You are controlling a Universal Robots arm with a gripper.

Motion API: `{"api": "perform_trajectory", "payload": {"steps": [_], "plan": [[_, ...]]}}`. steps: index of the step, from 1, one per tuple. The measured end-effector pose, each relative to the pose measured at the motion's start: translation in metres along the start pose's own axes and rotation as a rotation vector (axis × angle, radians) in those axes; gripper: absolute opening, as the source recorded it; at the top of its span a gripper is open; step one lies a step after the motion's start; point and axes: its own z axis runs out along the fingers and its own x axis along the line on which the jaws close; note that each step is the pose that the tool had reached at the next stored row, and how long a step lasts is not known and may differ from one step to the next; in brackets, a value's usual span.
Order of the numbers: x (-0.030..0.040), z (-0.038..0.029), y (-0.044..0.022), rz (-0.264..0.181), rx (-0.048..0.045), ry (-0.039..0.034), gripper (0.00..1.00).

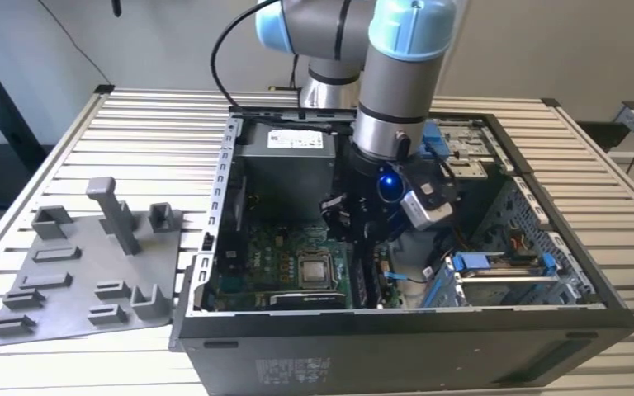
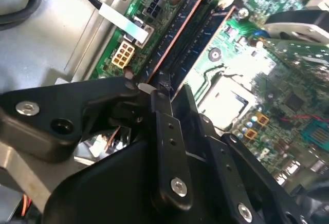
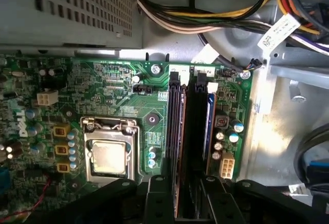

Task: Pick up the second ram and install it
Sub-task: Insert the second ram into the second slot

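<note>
Slatted metal table underneath, pale wall behind. On it, an open desktop computer case lying on its side, with a gray plastic tray of upright posts just beside it on the exterior view's left. Robot arm reaching down into the case from above, gripper low over the green motherboard.

Second ram standing on edge in the bank of memory slots, a long dark stick with a copper-coloured edge, running parallel to the neighbouring slots. One end beside a white slot latch, the other end passing between the black fingers. Looks lined up with its slot; cannot tell whether fully seated. Same stick in the second wrist view, stretching away from the gripper across the board.

Gripper spread apart, jaws standing one on each side of the stick and the dark slot next to it. Stick close against one finger; contact with the pads not clear.

CPU socket with its metal retention frame near the slots, on the board side away from the case wall. Gray power supply with a perforated grille beyond the board. Bundle of coloured cables trailing from it past the slot ends.
</note>
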Motion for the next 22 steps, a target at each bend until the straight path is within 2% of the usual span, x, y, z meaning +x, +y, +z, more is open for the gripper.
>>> {"api": "perform_trajectory", "payload": {"steps": [5, 7, 13, 15, 18, 19, 22], "plan": [[0.0009, -0.0215, -0.0041, 0.000, 0.0004, 0.0001, 0.29], [0.0009, -0.0222, -0.0042, 0.000, 0.0080, 0.0007, 0.29], [0.0009, -0.0222, -0.0048, 0.000, 0.0085, 0.0007, 0.27], [0.0010, -0.0222, -0.0049, 0.000, 0.0084, 0.0007, 0.14], [0.0010, -0.0221, -0.0051, 0.000, 0.0084, 0.0008, 0.11], [0.0009, -0.0222, -0.0053, 0.000, 0.0016, 0.0009, 0.11], [0.0009, -0.0221, -0.0055, -0.003, -0.0529, -0.0008, 0.11]]}}
